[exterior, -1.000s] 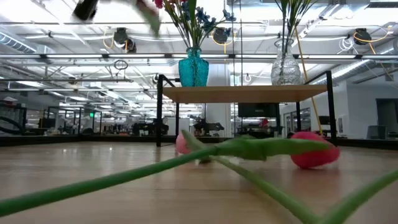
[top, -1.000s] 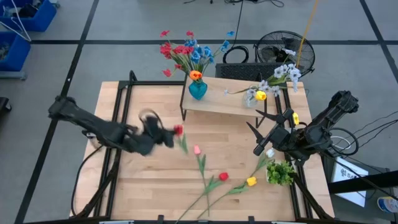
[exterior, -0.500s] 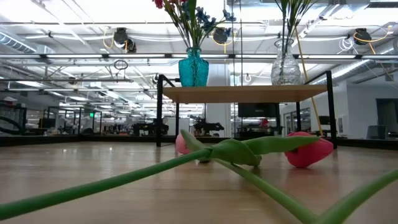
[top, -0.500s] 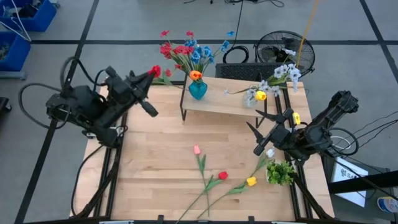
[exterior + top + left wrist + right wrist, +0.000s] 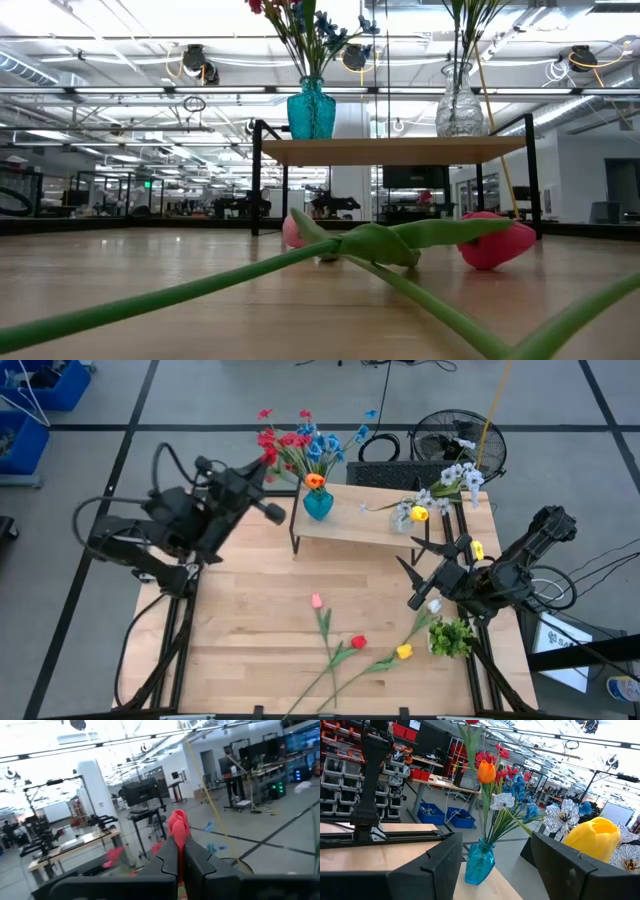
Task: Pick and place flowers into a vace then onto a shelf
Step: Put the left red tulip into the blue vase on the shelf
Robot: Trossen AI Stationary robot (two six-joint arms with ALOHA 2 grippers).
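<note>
Left gripper (image 5: 262, 482) raised beside the shelf (image 5: 370, 525), off its left end and close to the blue vase (image 5: 318, 503), fingers (image 5: 162, 865) pressed tight on the stem of a red flower (image 5: 178, 827) whose blossom stands just past the fingertips. Blue vase at the shelf's left end, already packed with red, blue and orange blossoms (image 5: 300, 448); clear vase (image 5: 459, 110) at the shelf's right end, holding white and yellow blossoms (image 5: 445, 485). In front of the shelf, flat on the table (image 5: 250, 650): a pink flower (image 5: 317, 601), a second red flower (image 5: 358, 643) and a yellow flower (image 5: 404, 651), stems running away from the shelf toward the table's front edge and crossing one another. Leafy green clump (image 5: 452, 637) also in front of the shelf, off toward its right end, just beside the yellow flower. Right gripper (image 5: 432, 565) high over the table just in front of the shelf's right end, jaws spread wide and holding nothing, fingers (image 5: 425, 870) framing the blue vase and a yellow blossom near the shelf. Black floor fan (image 5: 458, 445) behind the shelf's right end, beyond the table.
</note>
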